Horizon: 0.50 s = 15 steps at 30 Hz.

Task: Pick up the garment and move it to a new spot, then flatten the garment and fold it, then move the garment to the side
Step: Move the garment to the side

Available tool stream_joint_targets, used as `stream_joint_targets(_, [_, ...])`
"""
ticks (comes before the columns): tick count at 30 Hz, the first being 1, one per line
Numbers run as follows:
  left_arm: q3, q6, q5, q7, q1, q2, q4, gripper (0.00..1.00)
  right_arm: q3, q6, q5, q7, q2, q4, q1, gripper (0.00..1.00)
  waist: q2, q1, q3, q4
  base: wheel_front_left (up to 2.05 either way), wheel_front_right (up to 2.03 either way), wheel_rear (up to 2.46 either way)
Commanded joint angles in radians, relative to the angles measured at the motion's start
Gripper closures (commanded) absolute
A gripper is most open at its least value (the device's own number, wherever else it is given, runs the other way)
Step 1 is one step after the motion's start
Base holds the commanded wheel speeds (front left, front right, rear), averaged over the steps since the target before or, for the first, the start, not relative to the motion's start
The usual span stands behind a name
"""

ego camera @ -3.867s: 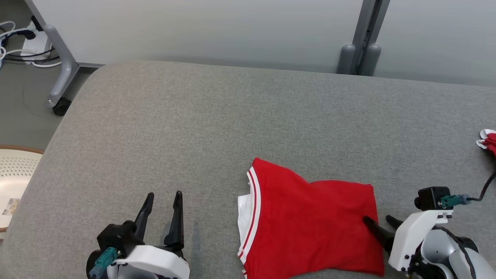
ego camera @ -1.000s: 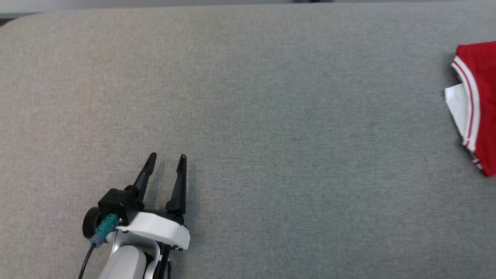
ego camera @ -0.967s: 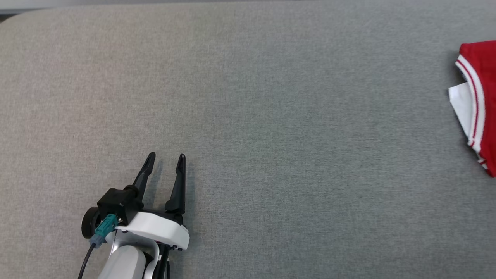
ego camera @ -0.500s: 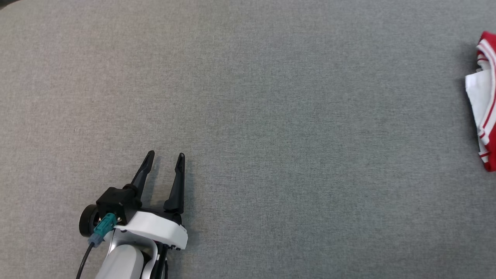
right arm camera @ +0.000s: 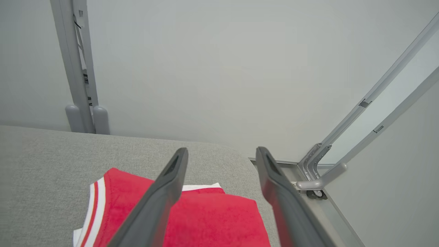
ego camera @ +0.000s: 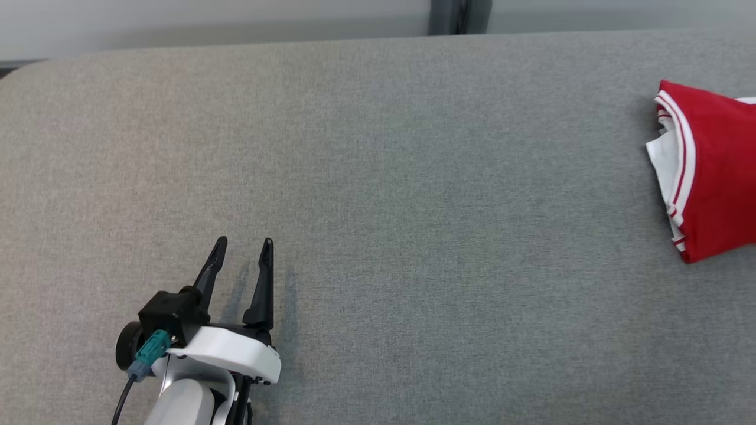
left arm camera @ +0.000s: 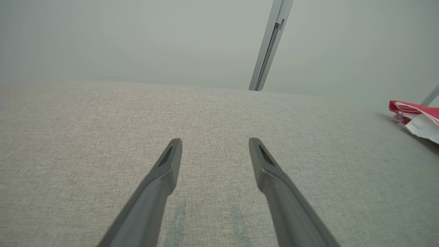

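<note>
A grey fabric-covered desk [ego camera: 378,195] spans the scene. Along its far edge stands a pale wall panel [ego camera: 207,20] with a grey metal post [ego camera: 452,15]. Beyond the far right corner is a grey frame leg [right arm camera: 322,180].

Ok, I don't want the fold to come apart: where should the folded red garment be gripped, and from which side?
Probably at the striped edge of the folded red garment, facing the robot's left, where red and white layers end stacked, so one pinch catches all. The open right gripper is raised off to the right of that edge; bring it over and come down there.
</note>
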Motion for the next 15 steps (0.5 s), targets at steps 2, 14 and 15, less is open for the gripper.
stream_joint_targets(2, [0.013,0.011,-0.006,-0.007,0.008,0.003,0.0,0.0,0.03,0.0,0.037,-0.038,0.009,-0.014,0.025,0.0,0.0,0.0,-0.044,-0.023,0.0,0.0,0.0])
stream_joint_targets(14, [0.075,0.06,-0.036,-0.013,0.038,-0.012,0.011,0.0,0.141,0.0,0.247,-0.091,0.125,-0.224,0.209,0.0,0.0,0.0,-0.149,-0.063,0.0,0.0,0.0])
stream_joint_targets(15, [0.075,0.061,-0.036,-0.013,0.045,-0.013,0.013,0.0,0.143,0.0,0.261,-0.094,0.136,-0.254,0.242,0.0,0.0,0.0,-0.16,-0.064,0.0,0.0,0.0])
